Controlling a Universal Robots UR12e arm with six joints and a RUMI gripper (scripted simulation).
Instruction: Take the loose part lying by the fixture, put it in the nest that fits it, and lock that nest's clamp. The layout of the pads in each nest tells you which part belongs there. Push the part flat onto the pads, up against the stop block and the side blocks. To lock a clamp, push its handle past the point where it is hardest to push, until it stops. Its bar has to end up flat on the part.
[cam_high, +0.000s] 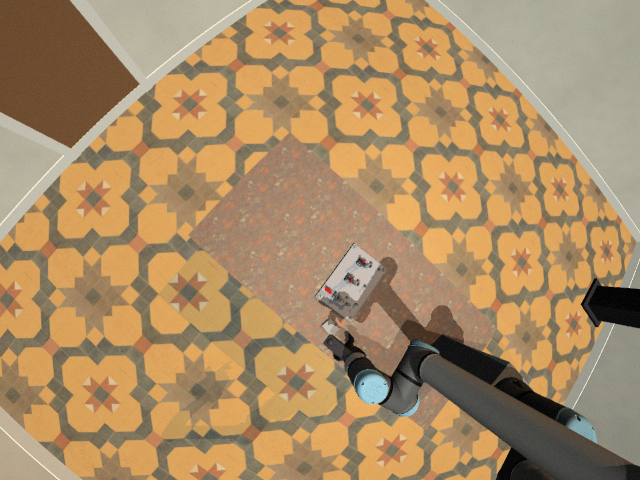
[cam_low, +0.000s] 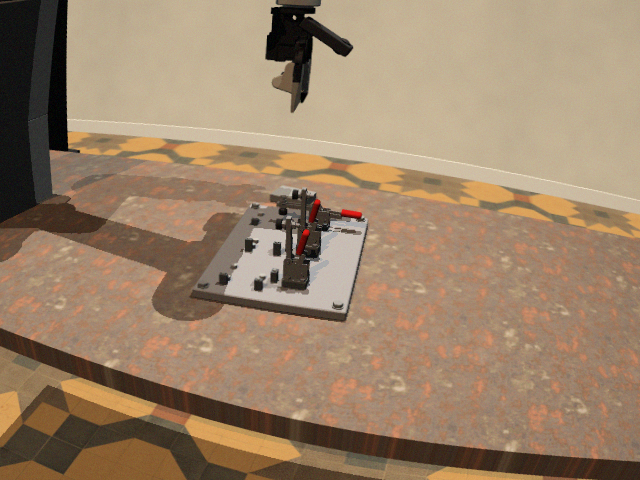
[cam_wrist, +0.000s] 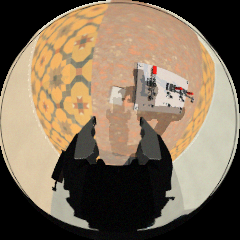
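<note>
Just left of the grey fixture plate (cam_wrist: 161, 95) at the wrist view's centre lies the small pale square part (cam_wrist: 116, 95); the black two-jaw gripper (cam_wrist: 118, 137), half open and empty, should centre above it before descending.

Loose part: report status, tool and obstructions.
Tool open, empty, high above table. Part flat on table beside fixture, untouched. Nothing between tool and part.

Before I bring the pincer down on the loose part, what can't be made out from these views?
- Loose part: outline blurred in the wrist view; in the top view the pincer crowds it.
- Pad layouts on the fixture: too small in every view.
- Arm: cut off by the exterior view's top edge.
</note>
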